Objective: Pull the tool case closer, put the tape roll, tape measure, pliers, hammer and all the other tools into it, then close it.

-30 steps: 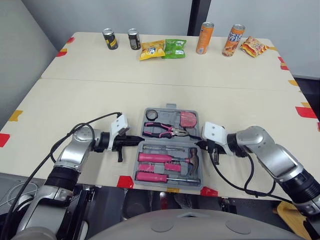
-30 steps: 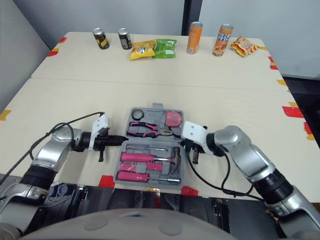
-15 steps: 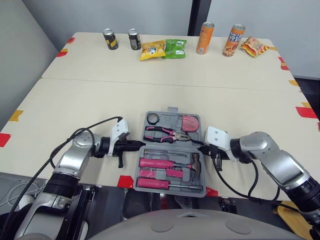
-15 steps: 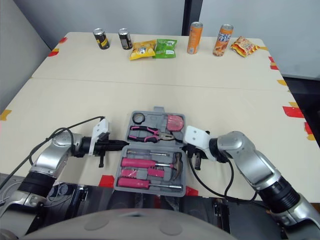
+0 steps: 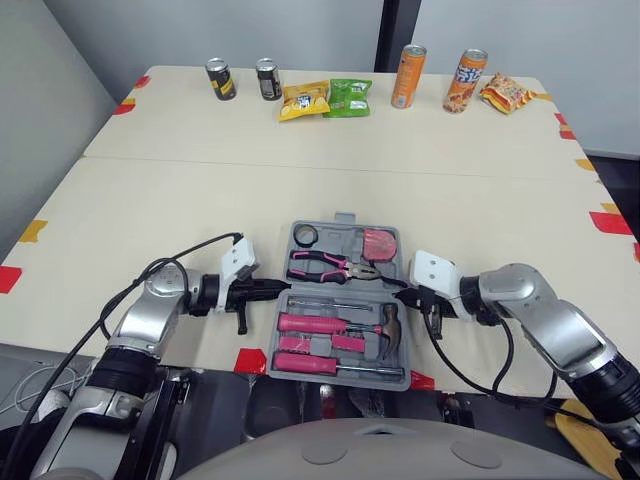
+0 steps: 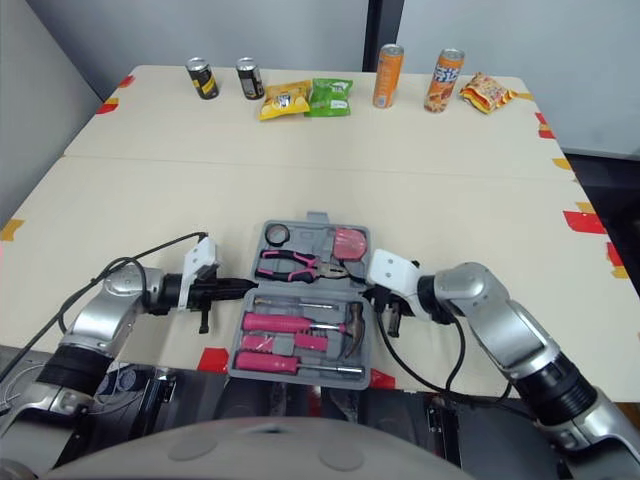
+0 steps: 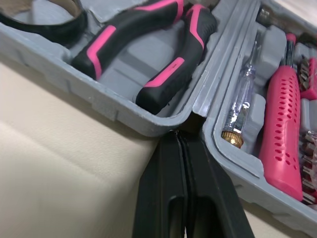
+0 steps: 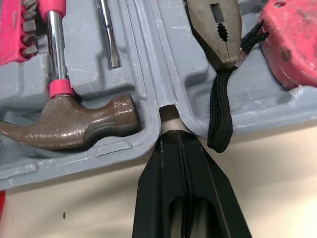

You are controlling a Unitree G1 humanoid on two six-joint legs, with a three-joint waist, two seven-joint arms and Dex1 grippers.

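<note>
Grey tool case (image 5: pixel 343 218) lying open at near table edge, between both grippers. Left gripper (image 5: pixel 272 287): fingers pressed flat together, gripping nothing, tips set in hinge notch on case's left side. Right gripper (image 5: pixel 400 293): same, at right-side notch. Far half: tape roll (image 5: pixel 306 236), pliers (image 5: pixel 325 262), pink tape measure (image 5: pixel 378 242). Near half: hammer (image 5: pixel 385 322), one pink-handled screwdriver (image 5: pixel 310 364).

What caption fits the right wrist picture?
Shut right gripper at the hinge of the open tool case, between hammer and pliers.
</note>
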